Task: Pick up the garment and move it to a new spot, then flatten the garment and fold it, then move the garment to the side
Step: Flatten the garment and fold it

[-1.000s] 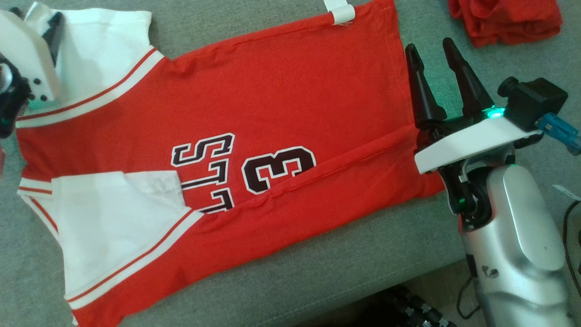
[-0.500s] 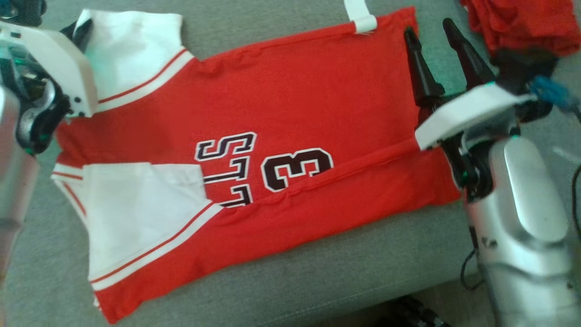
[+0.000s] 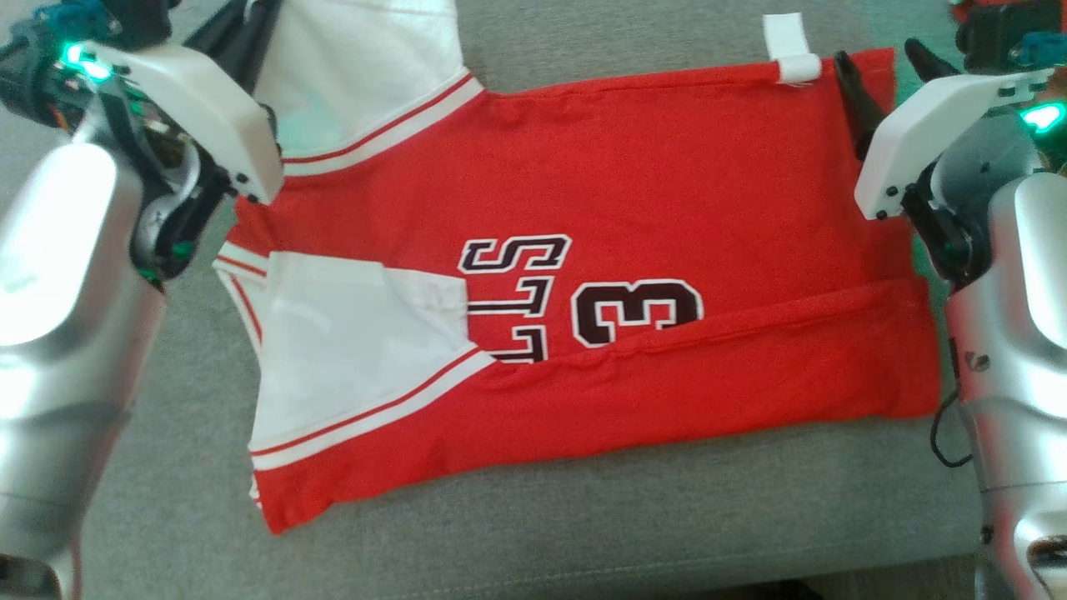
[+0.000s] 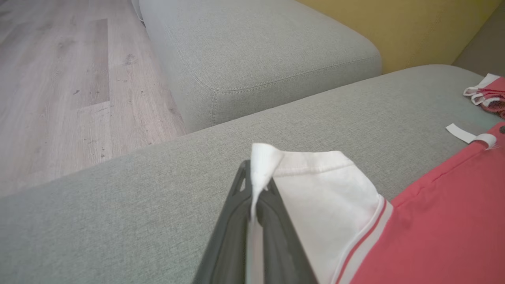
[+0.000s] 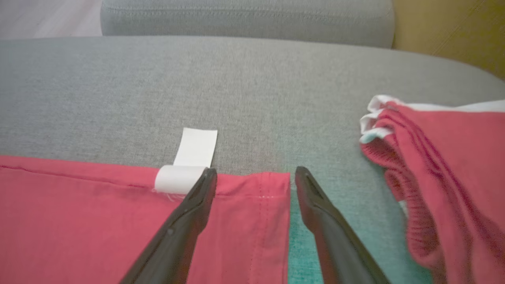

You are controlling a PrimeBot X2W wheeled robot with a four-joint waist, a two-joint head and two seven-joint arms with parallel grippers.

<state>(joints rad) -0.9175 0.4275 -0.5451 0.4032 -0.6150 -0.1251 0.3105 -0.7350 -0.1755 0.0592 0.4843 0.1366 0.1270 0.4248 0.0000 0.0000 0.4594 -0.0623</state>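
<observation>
The left wrist view has the red jersey (image 4: 446,221) lying on the grey sofa seat (image 4: 118,205). The left gripper (image 4: 254,177) pinches the outer corner of its white sleeve (image 4: 323,193), fingers pressed together with a tuft of cloth standing up past the tips. A corner hold like this likely serves to carry the sleeve inward across the body. In the right wrist view the right gripper (image 5: 256,173) is spread and grips nothing. One fingertip sits over the hem just beside the white label (image 5: 195,148), and the other is just past the jersey's side edge, over the cushion. The hem corner therefore lies between them, probably lined up for a matching pinch. A second red garment (image 5: 442,169) lies bunched nearby, apart from the jersey. The head view suggests why both ends are addressed. The jersey lies lengthwise across the seat, its near long edge already folded up over the number 3 (image 3: 638,312) and the near sleeve (image 3: 350,350) tucked in. The far edge, held at the sleeve and straddled at the hem, appears next to fold over.
</observation>
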